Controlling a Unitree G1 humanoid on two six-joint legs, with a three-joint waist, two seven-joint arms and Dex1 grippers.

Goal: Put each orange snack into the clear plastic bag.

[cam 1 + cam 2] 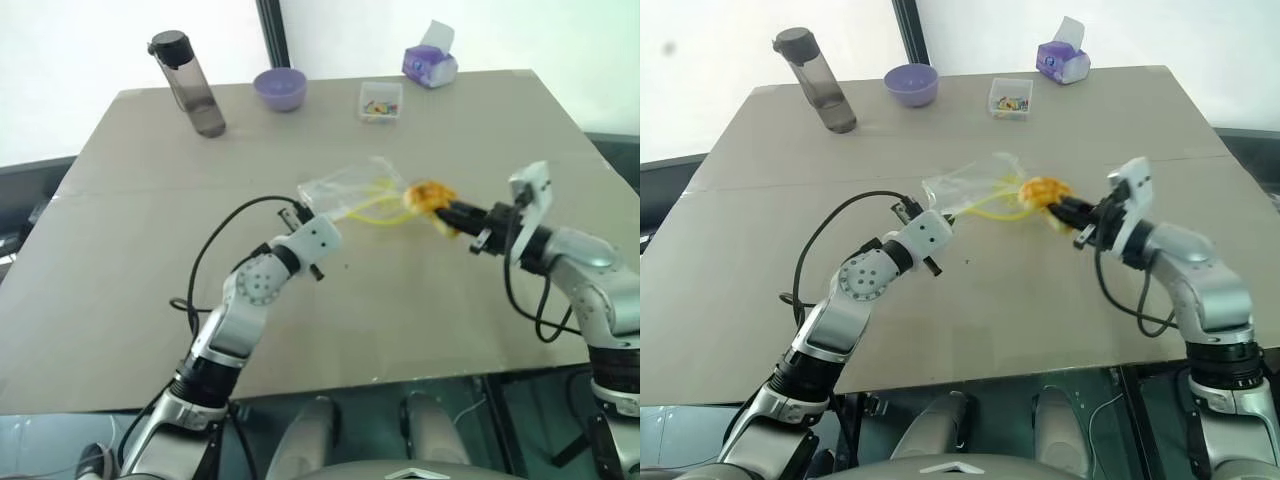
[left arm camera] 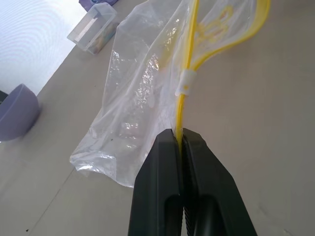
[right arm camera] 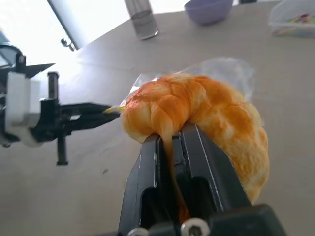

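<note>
The orange snack (image 3: 197, 118) looks soft and light, its edge squashed where the right gripper (image 3: 170, 140) jaws clamp it, above the worktop (image 1: 430, 300) at the bag's mouth. The clear plastic bag (image 2: 142, 93) is flimsy and slippery, so the left gripper (image 2: 178, 135) jaws pinch its stiffer yellow seal strip, a sound hold.

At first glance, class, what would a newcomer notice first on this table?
Mid-table, the right pincer is shut on an orange bun, held beside the mouth of a clear plastic bag. The left pincer pinches the bag's yellow seal strip.
</note>
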